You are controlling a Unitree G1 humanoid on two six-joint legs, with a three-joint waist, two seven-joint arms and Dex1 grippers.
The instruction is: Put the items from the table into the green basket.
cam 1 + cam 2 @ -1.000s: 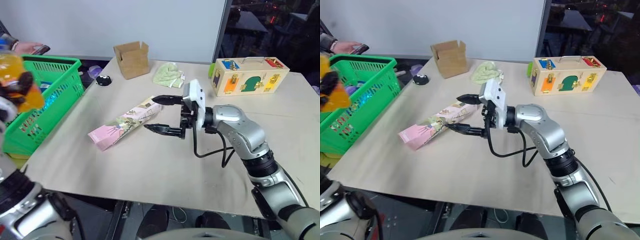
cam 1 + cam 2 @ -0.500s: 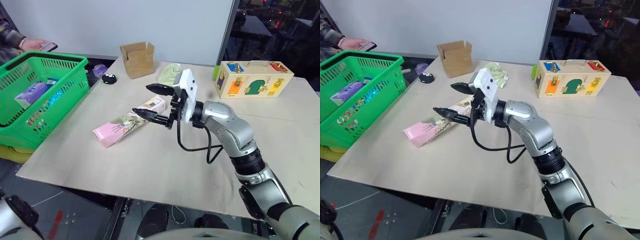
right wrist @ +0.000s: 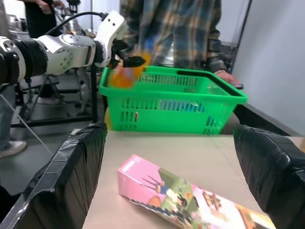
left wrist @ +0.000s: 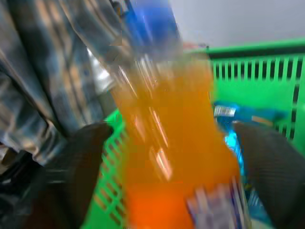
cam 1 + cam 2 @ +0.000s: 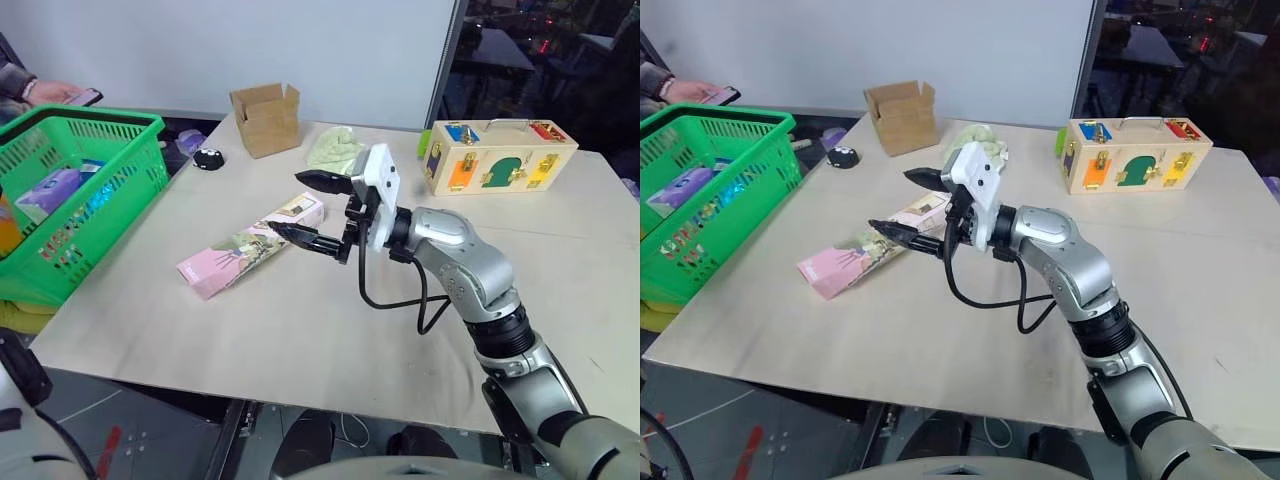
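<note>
Right gripper: we see it wide open and empty, one finger above the other, hovering at the far right end of the pink carton and pointing left.
Left gripper: we find it out at the left, above the near left corner of the green basket; its fingers stand spread apart.
Bottle: an orange drink with a blue cap, blurred, between the left gripper's fingers in the left wrist view; from the right wrist view the orange blur sits just below that gripper, at the basket's corner. We cannot tell if it is over the inside of the basket.
Carton: flat on the worktop, running diagonally from near left to far right.
Basket: left of the worktop, with a purple packet inside.
Far side: we note a cardboard box, a pale green cloth and a wooden latch box.
Person: a plaid shirt behind the basket.
</note>
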